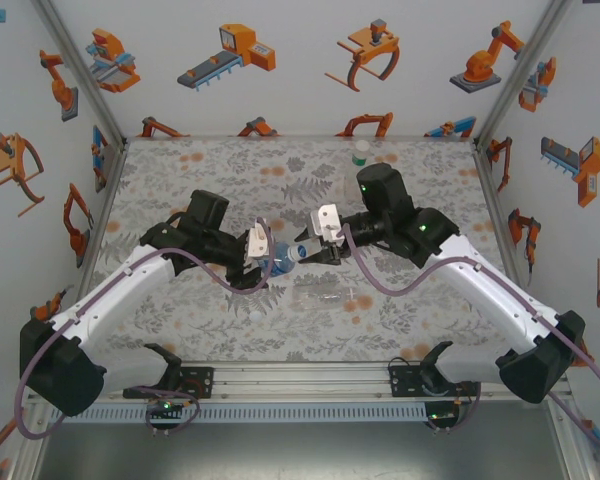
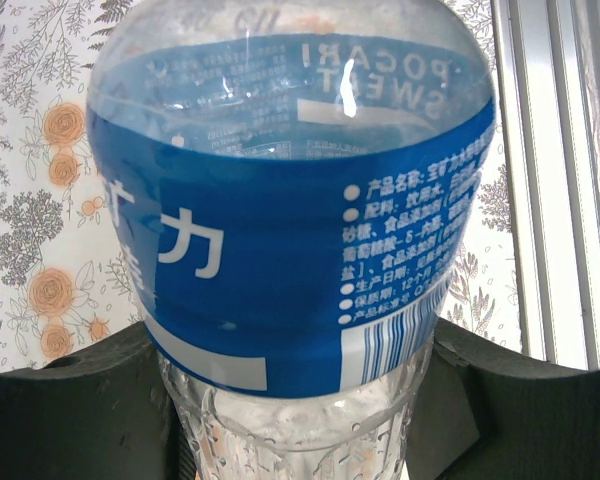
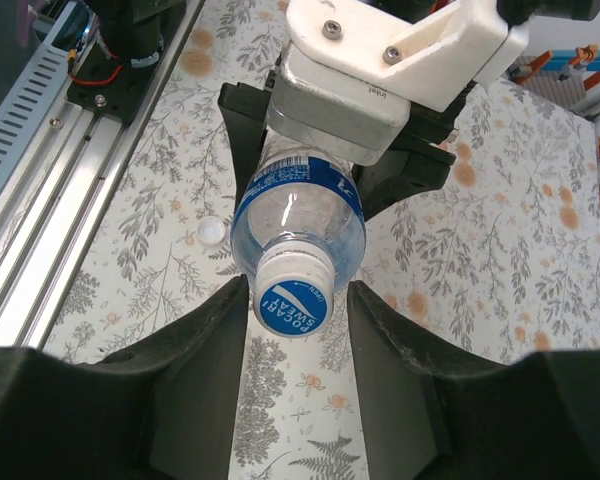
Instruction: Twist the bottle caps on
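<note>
Rail (image 1: pixel 300 378) and arm mounts line the near edge at 6 o'clock. Just past them on the mat (image 1: pixel 230 170) the clear unlabelled bottle (image 1: pixel 325 294) lies on its side, with a loose white cap (image 3: pixel 212 232) resting toward 7 o'clock. Above these, the left gripper (image 1: pixel 260 260) reaches in from 9 o'clock, its fingers (image 2: pixel 70 410) pinching the body of the blue-label bottle (image 3: pixel 300 210). The bottle is held tilted off the mat with its neck pointing up toward 3 o'clock. The right gripper (image 3: pixel 298 300) meets it from that side, its fingers closely bracketing the bottle's cap (image 3: pixel 292 298). A sliver of mat shows on each side, so they do not bite yet. Farthest off, at 12 o'clock, the green-white bottle (image 1: pixel 361 152) stands upright near the back wall. The main risk is probably a cross-threaded cap, if the two wrists are not on one axis. The thin bottle could also twist or buckle inside the left pinch under torque, or the cap could slip free and drop. A dipping wrist might nudge the lying bottle and set it rolling toward the rail. Room is widest toward 12 o'clock over bare mat, and the side walls at 9 and 3 o'clock stand apart from both elbows.
</note>
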Controlling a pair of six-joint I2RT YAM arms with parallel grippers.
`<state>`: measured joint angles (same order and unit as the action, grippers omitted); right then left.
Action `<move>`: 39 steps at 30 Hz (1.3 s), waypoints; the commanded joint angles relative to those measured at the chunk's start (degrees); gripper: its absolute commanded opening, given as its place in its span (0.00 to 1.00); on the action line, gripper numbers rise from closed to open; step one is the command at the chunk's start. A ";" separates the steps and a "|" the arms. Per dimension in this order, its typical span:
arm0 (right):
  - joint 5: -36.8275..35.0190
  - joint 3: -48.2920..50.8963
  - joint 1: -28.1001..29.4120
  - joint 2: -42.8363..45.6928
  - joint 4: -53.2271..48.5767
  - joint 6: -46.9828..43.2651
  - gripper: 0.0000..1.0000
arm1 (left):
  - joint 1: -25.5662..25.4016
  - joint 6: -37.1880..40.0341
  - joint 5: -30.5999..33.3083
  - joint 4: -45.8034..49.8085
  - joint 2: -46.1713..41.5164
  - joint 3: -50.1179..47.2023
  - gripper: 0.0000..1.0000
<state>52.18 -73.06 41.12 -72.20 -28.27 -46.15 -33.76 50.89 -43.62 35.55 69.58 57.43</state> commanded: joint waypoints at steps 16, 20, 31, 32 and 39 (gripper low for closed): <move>-5.83 5.71 0.01 1.47 13.33 38.45 0.11 | -0.06 1.07 -2.29 -0.13 -1.55 0.97 0.00; -14.08 10.17 -0.03 2.03 22.94 64.69 0.03 | -0.01 0.84 -2.35 -0.48 -1.77 1.02 0.00; -25.98 5.70 0.01 -1.95 10.84 112.24 0.00 | 0.01 -2.39 0.26 -4.27 -1.53 0.21 0.00; -24.95 5.68 0.01 -2.47 11.40 114.71 0.00 | 0.01 -2.51 0.73 -4.35 -1.51 0.18 0.00; -24.05 4.97 0.00 -3.61 13.47 116.35 0.08 | 0.08 -2.58 1.13 -4.46 -1.70 -0.06 0.00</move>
<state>29.02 -66.39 40.62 -74.59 -15.73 64.03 -32.53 47.20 -36.64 35.94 69.38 56.75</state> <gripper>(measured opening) 0.345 0.589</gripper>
